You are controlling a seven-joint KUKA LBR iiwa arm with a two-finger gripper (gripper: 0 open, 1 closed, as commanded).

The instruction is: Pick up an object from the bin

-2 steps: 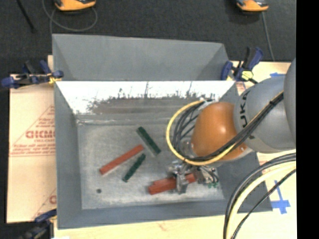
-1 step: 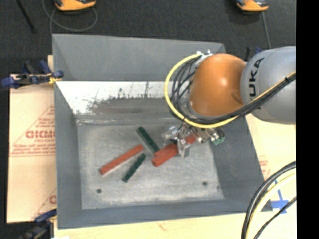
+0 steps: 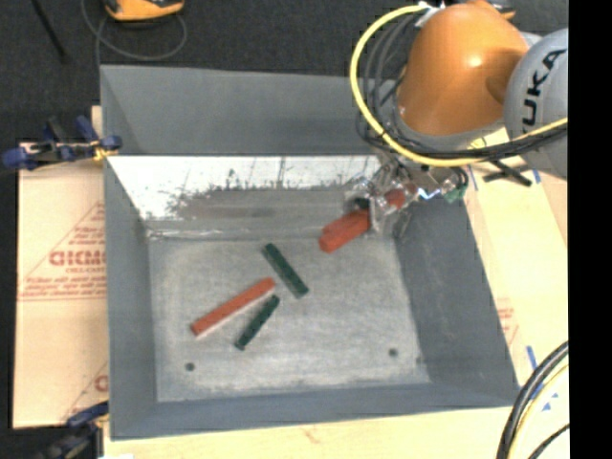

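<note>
My gripper (image 3: 375,210) hangs over the back right part of the bin, under the orange cover. A short red block (image 3: 343,233) sticks out leftward and downward from between its fingers, held above the bin floor. Lower on the floor, near the middle, lie a long orange-red stick (image 3: 232,306), a dark green bar (image 3: 286,271) near its upper end, and a second dark green bar (image 3: 256,321) just below it.
The three sticks form a loose cluster left of centre. Bare floor stretches along the front and the right of the bin. The back wall rises close behind the gripper.
</note>
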